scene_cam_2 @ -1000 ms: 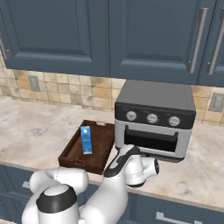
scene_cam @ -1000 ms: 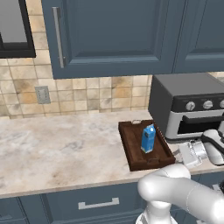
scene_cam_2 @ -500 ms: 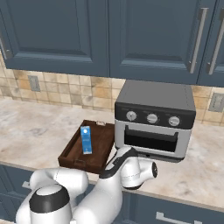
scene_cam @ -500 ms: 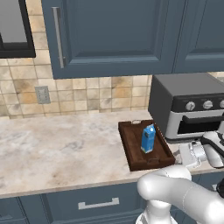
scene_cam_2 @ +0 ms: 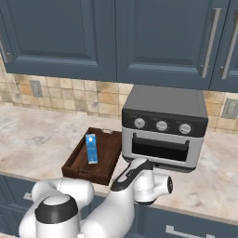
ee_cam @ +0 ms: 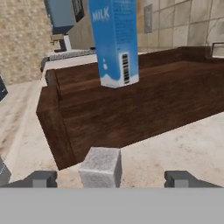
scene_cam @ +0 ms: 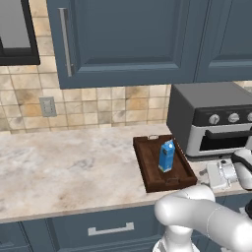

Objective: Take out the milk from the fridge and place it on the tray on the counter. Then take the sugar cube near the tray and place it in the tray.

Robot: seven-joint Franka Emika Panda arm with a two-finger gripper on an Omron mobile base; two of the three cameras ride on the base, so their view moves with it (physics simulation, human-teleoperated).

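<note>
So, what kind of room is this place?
Most likely a home kitchen: a beige stone counter under dark blue cabinets, a tiled wall, and a toaster oven beside a tray with a milk carton.

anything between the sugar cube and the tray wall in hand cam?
Nothing. In the hand view, bare counter separates the sugar cube from the tray wall; the cube sits between the open gripper fingertips.

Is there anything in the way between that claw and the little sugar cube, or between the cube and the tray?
Nothing visible. In the hand view the sugar cube sits on the counter between the open claw's tips. Just beyond it is only the tray's low rim, with the milk standing farther inside.
</note>
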